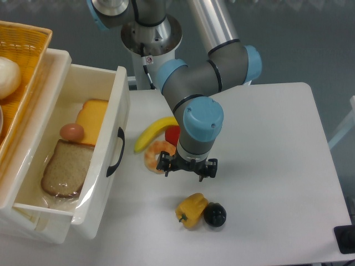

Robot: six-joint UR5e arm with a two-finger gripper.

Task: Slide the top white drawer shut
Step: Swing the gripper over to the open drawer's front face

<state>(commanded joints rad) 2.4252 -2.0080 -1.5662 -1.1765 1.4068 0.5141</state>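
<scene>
Where the view begins at far left, a yellow basket (25, 61) sits above the cabinet with a white round thing (8, 77) inside it. Just right of it, the drawer (102, 133) stands pulled well out, its black handle (115, 152) facing the table (277, 166). Inside the drawer lie a bread slice (66, 169), an egg (72, 132) and a cheese wedge (91, 119), the egg touching both the bread and the cheese.

On the table right of the handle, a banana (151, 133) curves beside a shrimp (155, 155) and a red pepper (173, 134), the 3 crowded together and partly covered by the arm. The gripper (187, 168) hangs over the table just right of the shrimp, apart from the drawer, pointing straight down; seen from above, its 2 fingers are spread wide apart, so it is open. Nearer the camera, a yellow pepper (191, 209) touches a black round thing (215, 214). At the lower right corner a dark object (346, 239) is cut off by the frame.
</scene>
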